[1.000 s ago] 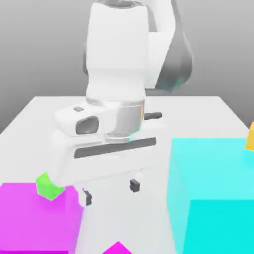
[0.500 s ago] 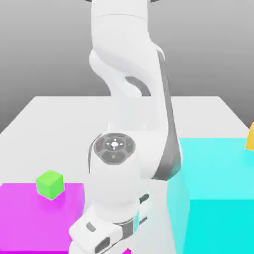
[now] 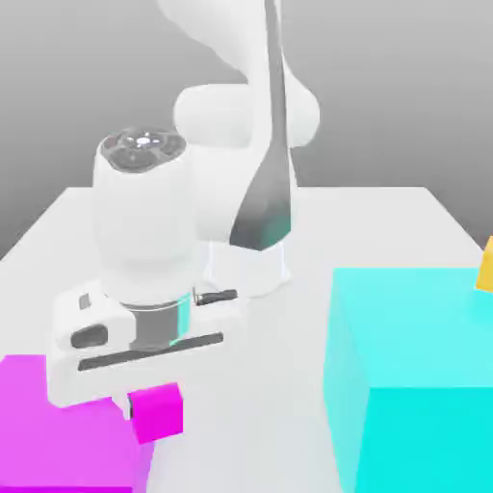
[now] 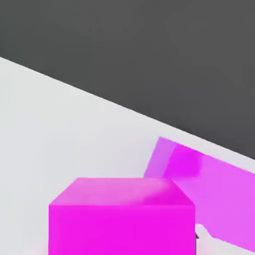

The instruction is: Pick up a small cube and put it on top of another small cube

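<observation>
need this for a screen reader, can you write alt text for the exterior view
A white robot arm holds a small magenta cube in its gripper, just above the edge of a large magenta block on a white table. A large cyan block stands at the exterior view's right.

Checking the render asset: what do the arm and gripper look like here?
The arm is glossy white with rounded links and a dark grey panel down one link. A grey disc with small markings caps the wrist joint, above a metallic ring. The gripper body is a white block with dark slots.
</observation>
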Available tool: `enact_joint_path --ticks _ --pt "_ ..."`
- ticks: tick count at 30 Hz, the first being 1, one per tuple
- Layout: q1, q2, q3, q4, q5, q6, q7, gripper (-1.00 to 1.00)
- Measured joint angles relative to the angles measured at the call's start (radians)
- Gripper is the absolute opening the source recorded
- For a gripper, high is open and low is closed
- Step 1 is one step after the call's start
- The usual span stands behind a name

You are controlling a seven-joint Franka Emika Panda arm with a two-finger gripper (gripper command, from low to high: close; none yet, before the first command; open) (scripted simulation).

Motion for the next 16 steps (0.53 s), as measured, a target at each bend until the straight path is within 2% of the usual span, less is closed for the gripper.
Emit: enact_joint_path --ticks 8,12,13,16 --pt "-0.135 -0.266 -0.067 -0.169 0.018 -0.092 0.328 -1.0" --pt "-0.136 -0.172 -0.082 -0.208 0.062 0.039 0.326 -1.0" --pt "-0.134 -0.143 -0.083 -0.214 0.071 0.074 0.32 1.0" --pt "-0.134 -0.143 -0.083 -0.214 0.071 0.074 0.32 1.0"
